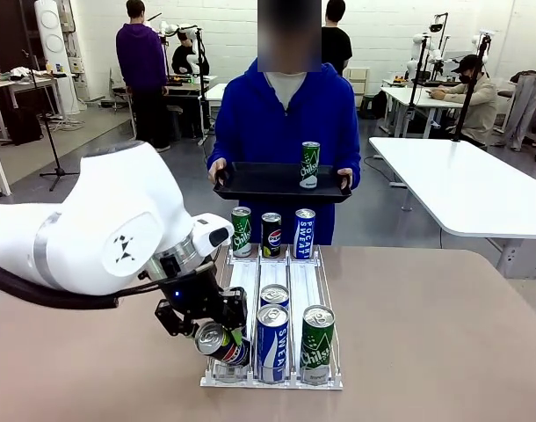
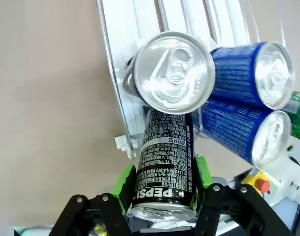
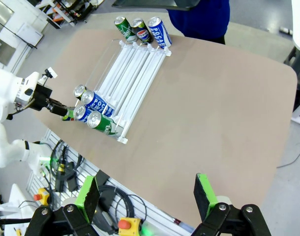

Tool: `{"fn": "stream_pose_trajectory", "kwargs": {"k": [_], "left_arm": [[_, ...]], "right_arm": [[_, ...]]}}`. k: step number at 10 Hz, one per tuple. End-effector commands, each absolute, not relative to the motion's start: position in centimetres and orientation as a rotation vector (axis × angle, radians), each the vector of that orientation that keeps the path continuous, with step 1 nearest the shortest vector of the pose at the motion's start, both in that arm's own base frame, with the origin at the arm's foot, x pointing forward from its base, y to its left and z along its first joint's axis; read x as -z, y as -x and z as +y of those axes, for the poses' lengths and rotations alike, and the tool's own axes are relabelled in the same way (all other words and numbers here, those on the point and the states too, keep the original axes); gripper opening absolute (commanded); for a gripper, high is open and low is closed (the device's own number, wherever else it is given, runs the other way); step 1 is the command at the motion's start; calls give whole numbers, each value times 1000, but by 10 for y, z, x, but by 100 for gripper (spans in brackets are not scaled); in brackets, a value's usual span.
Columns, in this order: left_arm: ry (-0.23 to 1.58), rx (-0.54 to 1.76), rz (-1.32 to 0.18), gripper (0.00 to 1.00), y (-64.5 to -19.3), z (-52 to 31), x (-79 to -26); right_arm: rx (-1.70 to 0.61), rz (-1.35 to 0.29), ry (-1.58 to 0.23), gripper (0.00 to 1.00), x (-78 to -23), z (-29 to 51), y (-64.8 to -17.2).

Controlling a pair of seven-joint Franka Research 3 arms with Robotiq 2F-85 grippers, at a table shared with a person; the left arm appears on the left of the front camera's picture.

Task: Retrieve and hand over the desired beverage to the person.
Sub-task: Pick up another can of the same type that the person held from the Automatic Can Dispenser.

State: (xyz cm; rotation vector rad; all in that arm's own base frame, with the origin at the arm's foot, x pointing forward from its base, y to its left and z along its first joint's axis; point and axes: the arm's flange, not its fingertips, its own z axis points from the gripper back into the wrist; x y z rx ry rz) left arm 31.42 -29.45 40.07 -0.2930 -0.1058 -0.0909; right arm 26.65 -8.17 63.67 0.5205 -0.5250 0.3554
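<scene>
— At the near left corner of the rack [image 1: 243,280], what is the left claw [image 2: 164,189] doing?
— It is pinching a black Pepsi can [image 2: 165,167] between its green pads, tilted. Another silver can top [image 2: 172,72] is hiding the Pepsi can's far end in the wrist view.
— And the right claw [image 3: 147,196]?
— It is hanging spread wide above the counter [image 3: 224,108], gripping nothing.
— The person [image 1: 286,110]?
— Standing across the counter, holding a black tray [image 1: 268,180] carrying one green can [image 1: 310,164]; fingers are mostly hiding under its rim.

Rack [image 1: 325,290] front crowded with cans [image 1: 272,343] (middle lanes bare); table [image 1: 444,334] right of it open.
</scene>
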Motion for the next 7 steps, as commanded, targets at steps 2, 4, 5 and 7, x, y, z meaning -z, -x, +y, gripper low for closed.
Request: {"fn": "stream_pose_trajectory", "kwargs": {"k": [2,4,5,7], "left_arm": [[106,194,-62,50,-298,-321,-507],[-63,295,17,50,-289,-343,-583],[-73,305,12,50,-287,-353,-619],[-72,304,19,50,-301,-368,-674]], "right_arm": [[-369,-533,-544,100,-635,-81,-268],[-369,-533,-544,100,-635,-81,-268],[-369,-533,-544,100,-635,-81,-268],[-369,-533,-544,100,-635,-81,-268]]}}
